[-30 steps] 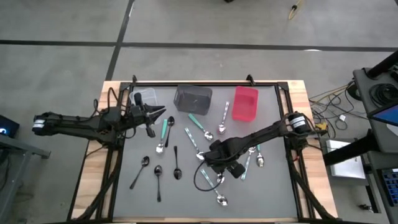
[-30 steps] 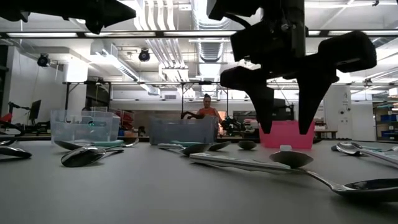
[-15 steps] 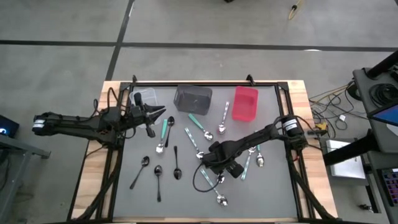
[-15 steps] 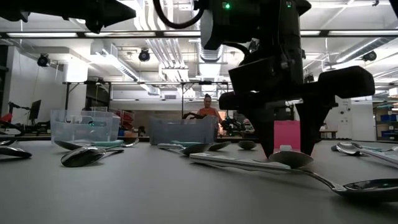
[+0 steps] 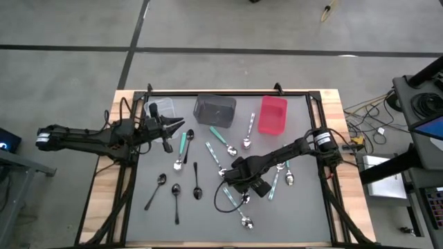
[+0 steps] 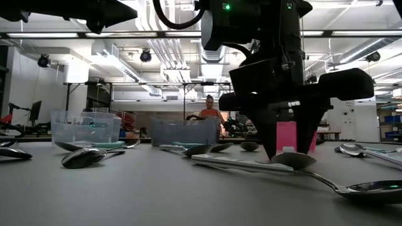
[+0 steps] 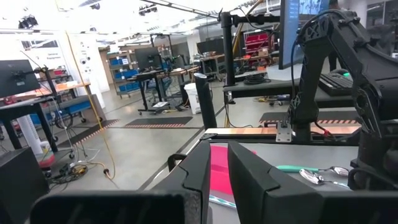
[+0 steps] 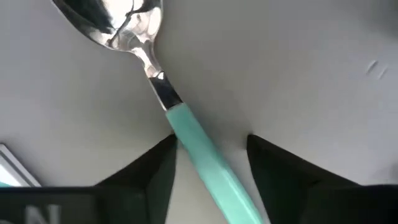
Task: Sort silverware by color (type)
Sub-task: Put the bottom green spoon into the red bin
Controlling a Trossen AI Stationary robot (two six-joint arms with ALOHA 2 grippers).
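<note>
My right gripper [image 5: 239,185] stands low over the mat's middle, pointing down, open. Its two fingers [image 8: 149,165] flank the teal handle [image 8: 202,158] of a silver-bowled spoon [image 8: 118,18] that lies flat on the mat. In the low view its fingertips [image 6: 273,154] reach down to the mat beside a spoon bowl [image 6: 292,160]. More silverware lies scattered: black spoons [image 5: 176,197] near left, teal-handled ones [image 5: 182,146] and a silver one [image 5: 248,133] farther back. My left gripper [image 5: 181,124] hovers at the far left, shut and holding nothing. My right gripper comes from above with one finger on each side of the spoon's teal handle [image 8: 186,134], just below the neck, lying across it. One finger's inner edge meets the handle in the wrist view; whether it touches, I cannot tell. The spoon lies flat on the mat.
Along the far edge stand a clear bin [image 5: 161,108], a dark grey bin [image 5: 214,109] and a red bin [image 5: 272,114]. Another spoon [image 6: 352,187] lies close by on the near side of my right gripper. A person shows in the room behind.
My right gripper has come down toward the mat until its fingertips flank the spoon, then stopped; its fingers have drawn slightly together. The spoons have stayed where they were.
</note>
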